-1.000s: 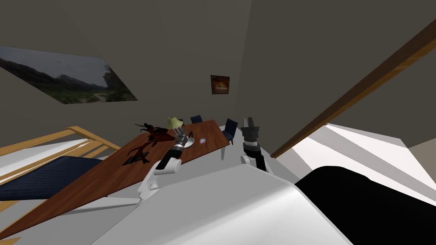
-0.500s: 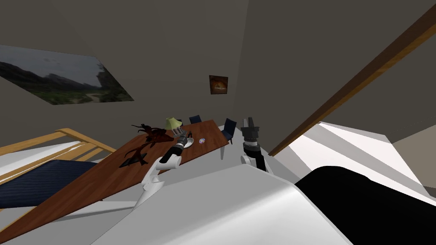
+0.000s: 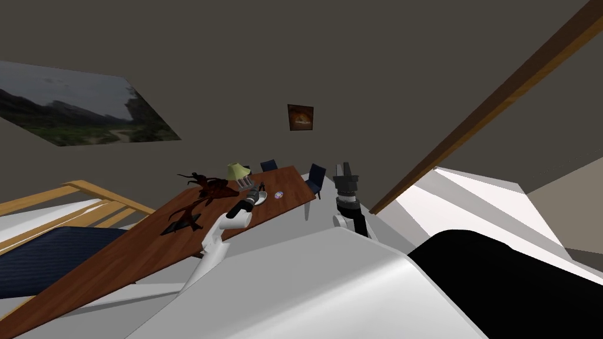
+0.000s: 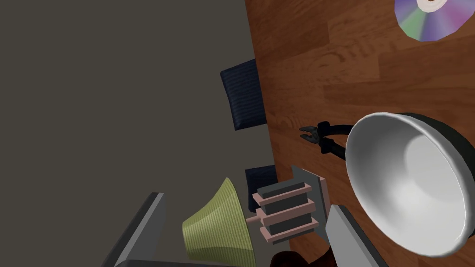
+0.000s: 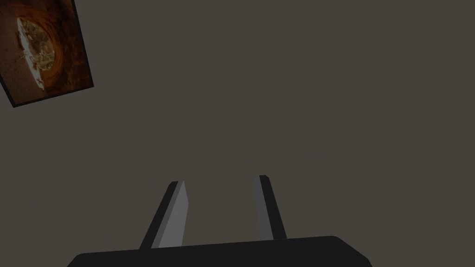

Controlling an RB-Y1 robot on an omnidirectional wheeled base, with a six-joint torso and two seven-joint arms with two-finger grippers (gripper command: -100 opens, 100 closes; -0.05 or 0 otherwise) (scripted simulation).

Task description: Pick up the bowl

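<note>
A: Located the bowl?
B: Yes. Sits on the wooden counter, a bit left of centre frame in head view. White inside, dark outside. Shows its inside to the left wrist camera.
A: State of the left end effector?
B: Wide open, nothing between the fingers. Points forward over the counter, toward the lamp. Has the bowl just outside one finger, not in the gap. Can't tell whether touching.
A: Seeing anything else close by?
B: Black pliers right at the bowl's rim, on the counter. Shiny disc farther along, apart from the bowl. Green lampshade and a stacked pink-and-grey block seen through the gap between the fingers. Dark red branching sculpture left of the lampshade in head view. Blue chairs at the counter's far end, just above centre frame.
A: And the right end effector?
B: Raised right of centre in head view, off the counter. Narrow gap, holding nothing.
</note>
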